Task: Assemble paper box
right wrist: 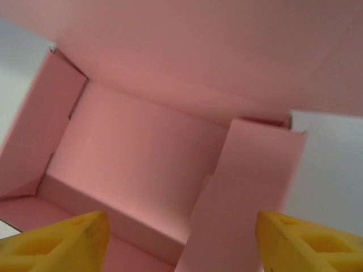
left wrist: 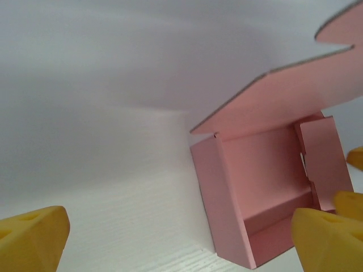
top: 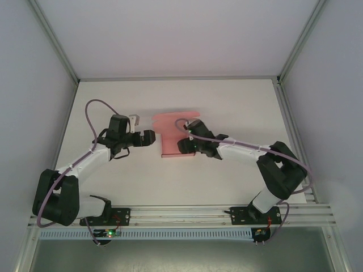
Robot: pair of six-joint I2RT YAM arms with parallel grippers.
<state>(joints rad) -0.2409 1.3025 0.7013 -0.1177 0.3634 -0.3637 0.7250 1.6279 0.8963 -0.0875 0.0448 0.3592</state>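
The paper box (top: 170, 141) is pink card, partly folded, and sits in the middle of the table with its lid flap (top: 176, 119) raised at the far side. My left gripper (top: 152, 137) hovers just left of it, open and holding nothing. In the left wrist view the paper box (left wrist: 266, 181) stands open-faced beyond my left gripper (left wrist: 181, 243), nearer the right finger. My right gripper (top: 182, 145) is at the box's right end. In the right wrist view my right gripper (right wrist: 181, 243) is open, looking into the paper box (right wrist: 136, 147), with a loose side flap (right wrist: 255, 187) standing between the fingers.
The white table (top: 113, 175) is bounded by grey walls with metal frame posts at the left (top: 54, 42) and right (top: 300, 42). An aluminium rail (top: 187, 214) runs along the near edge with both arm bases on it.
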